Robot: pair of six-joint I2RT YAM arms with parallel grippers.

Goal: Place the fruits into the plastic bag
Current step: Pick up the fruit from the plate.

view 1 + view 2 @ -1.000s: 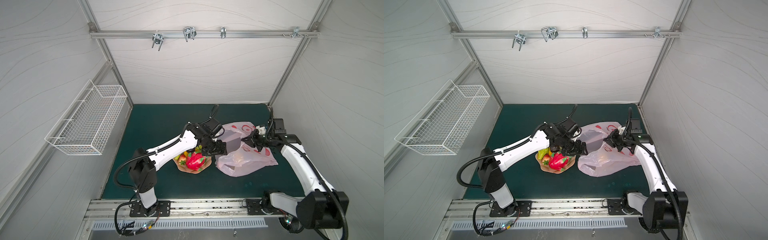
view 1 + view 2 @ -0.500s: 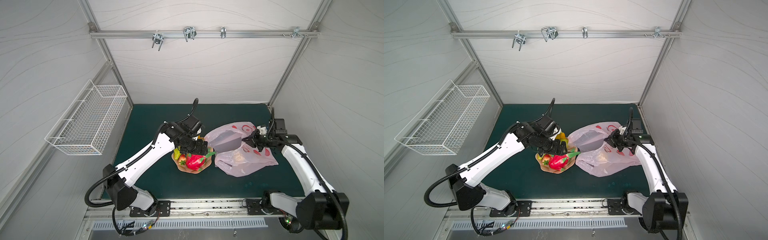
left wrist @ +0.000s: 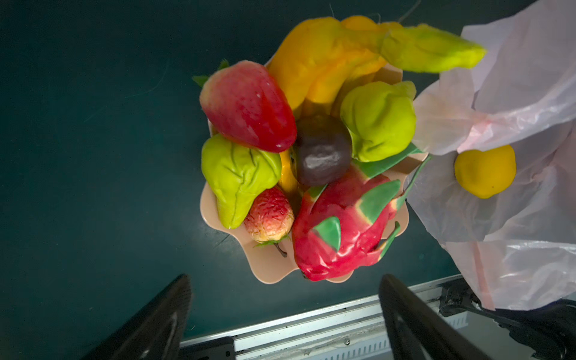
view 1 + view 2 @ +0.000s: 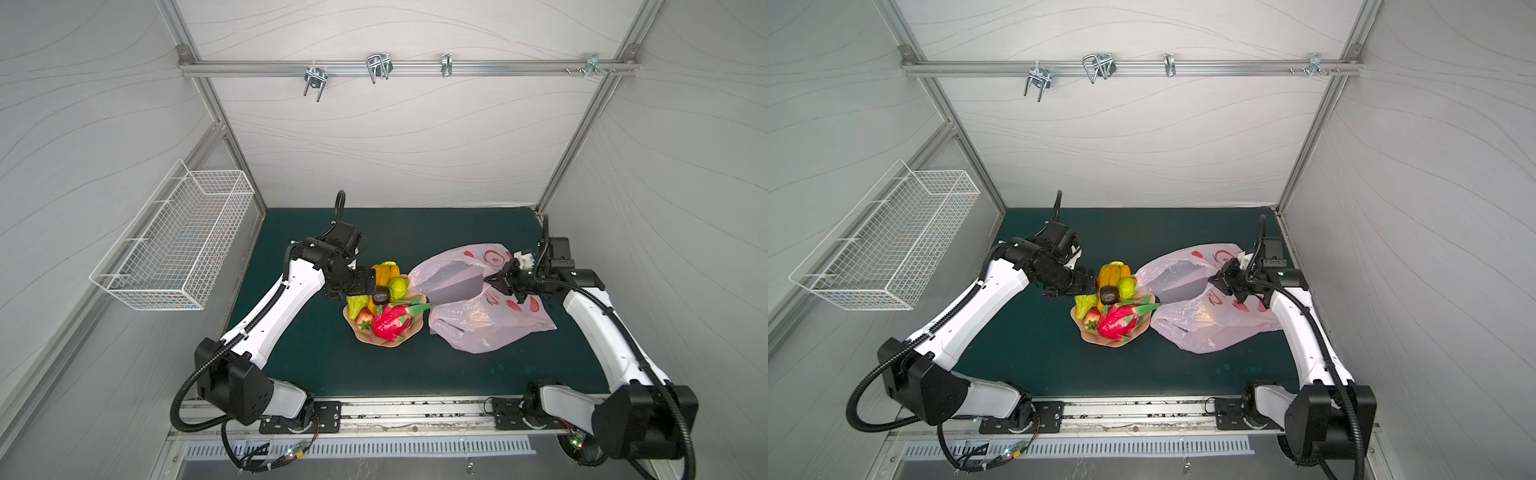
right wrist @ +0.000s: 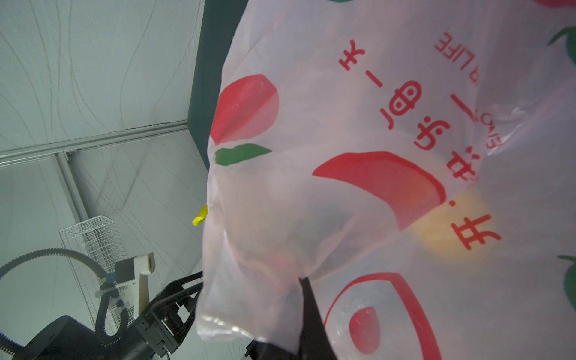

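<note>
The pale-pink translucent plastic bag [image 4: 478, 328], printed with red peaches, lies just beside a peach plate [image 3: 268, 268], mouth lifted open toward it, a lemon [image 3: 484, 170] inside. Heaped on the plate: dragon fruit [image 3: 339, 227], banana bunch [image 3: 314, 62], green pears [image 3: 240, 174], red lychee [image 3: 249, 106], strawberry [image 3: 269, 215], dark avocado [image 3: 321, 156].

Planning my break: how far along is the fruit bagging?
Done: one lemon lies inside the plastic bag. In hand: the right gripper, jaws shut on the bag's rim, holds its mouth up; the left gripper hangs open and empty over the plate. Left: dragon fruit, banana bunch, two pears, avocado, strawberry and lychee sit on the plate.
</note>
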